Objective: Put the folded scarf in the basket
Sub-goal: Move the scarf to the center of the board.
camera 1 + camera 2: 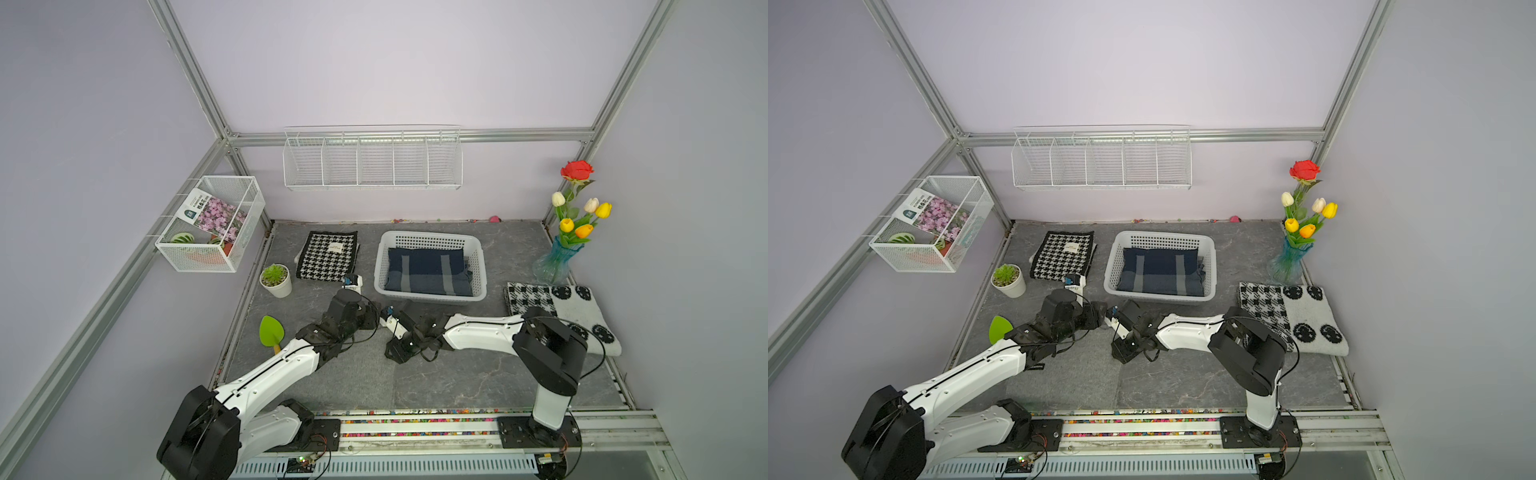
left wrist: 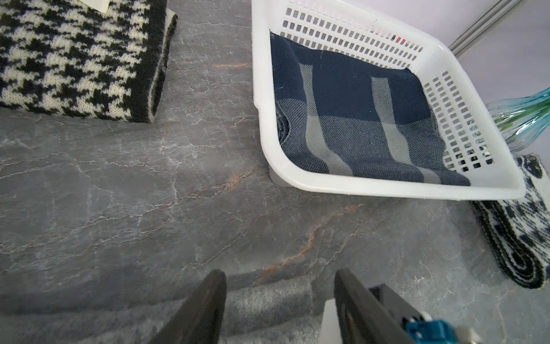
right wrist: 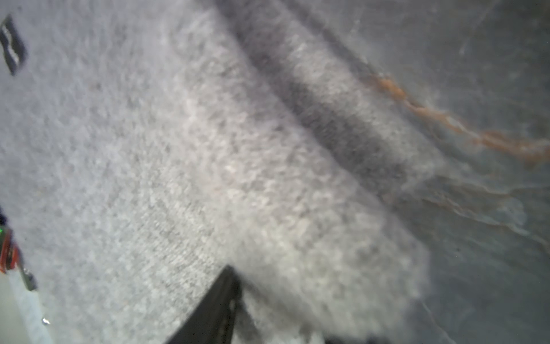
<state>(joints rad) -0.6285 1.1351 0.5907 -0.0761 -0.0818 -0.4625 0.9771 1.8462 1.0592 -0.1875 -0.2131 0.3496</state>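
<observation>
Before the basket (image 2: pixel 387 188), left hand (image 2: pixel 279 275) stands wide astride the grey scarf (image 2: pixel 268 303); right hand (image 1: pixel 390 320): cannot tell.

The grey scarf (image 3: pixel 184 155) is blurred and cut off in the right wrist view.

Grey folded scarf (image 2: pixel 268 295) flat, outside white perforated basket (image 2: pixel 387 188); basket holds navy plaid cloth (image 2: pixel 351 119).
</observation>
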